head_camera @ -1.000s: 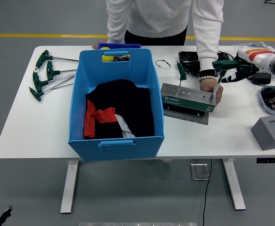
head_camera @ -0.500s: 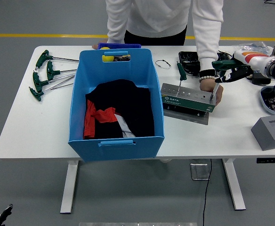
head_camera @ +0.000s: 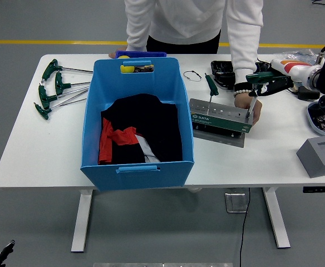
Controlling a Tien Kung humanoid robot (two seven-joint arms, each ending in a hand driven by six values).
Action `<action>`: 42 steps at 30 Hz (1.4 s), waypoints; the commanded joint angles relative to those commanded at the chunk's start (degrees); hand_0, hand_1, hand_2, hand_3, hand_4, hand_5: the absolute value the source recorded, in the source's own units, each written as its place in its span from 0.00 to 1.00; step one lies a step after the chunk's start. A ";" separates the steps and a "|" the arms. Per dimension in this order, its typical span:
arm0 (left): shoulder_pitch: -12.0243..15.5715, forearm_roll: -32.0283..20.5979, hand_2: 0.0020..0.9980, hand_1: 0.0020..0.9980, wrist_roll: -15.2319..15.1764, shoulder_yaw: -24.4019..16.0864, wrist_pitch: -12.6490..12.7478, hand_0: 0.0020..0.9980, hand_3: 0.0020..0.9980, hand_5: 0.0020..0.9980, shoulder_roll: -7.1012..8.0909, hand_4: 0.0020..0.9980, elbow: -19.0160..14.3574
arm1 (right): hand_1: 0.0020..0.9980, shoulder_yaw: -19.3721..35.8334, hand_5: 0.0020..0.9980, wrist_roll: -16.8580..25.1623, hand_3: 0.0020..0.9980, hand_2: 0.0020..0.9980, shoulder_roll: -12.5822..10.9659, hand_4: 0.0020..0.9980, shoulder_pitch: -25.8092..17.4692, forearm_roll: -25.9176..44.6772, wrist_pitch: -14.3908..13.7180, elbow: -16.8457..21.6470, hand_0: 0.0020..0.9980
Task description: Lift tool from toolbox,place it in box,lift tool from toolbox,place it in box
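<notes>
Gripping a green-handled tool (head_camera: 255,83), the right hand (head_camera: 274,83) hovers above the toolbox (head_camera: 221,115).

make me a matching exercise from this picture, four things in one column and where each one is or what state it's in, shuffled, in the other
Things:
1. blue box
2. loose green-handled tools
3. grey tool holder
4. right hand

Places or states:
A. lying in a group at the table's left end
B. closed on the green handle of a tool standing at the holder's right end
C. right of the box, steadied by a person's hand
D. middle-left of the table, dark and red cloth inside

Pairs: 1-D, 2-A, 3-C, 4-B
</notes>
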 joint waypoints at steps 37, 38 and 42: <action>0.68 1.19 0.89 0.88 0.55 -0.95 0.22 0.86 0.69 0.68 -0.04 0.69 0.00 | 0.00 1.08 0.73 -0.28 0.01 0.03 -1.49 1.00 -0.48 3.19 -5.41 1.68 0.05; 0.77 1.22 0.89 0.88 0.56 -0.98 0.22 0.86 0.69 0.68 -0.05 0.69 0.00 | 0.00 1.32 0.73 -0.30 0.01 0.03 -1.67 1.00 -0.45 3.14 -5.52 1.91 0.05; 0.96 1.29 0.89 0.88 0.56 -1.09 0.19 0.86 0.69 0.68 -0.06 0.69 0.00 | 0.00 2.06 0.74 -0.43 0.00 0.02 -2.22 1.00 -0.21 2.88 -5.85 2.45 0.05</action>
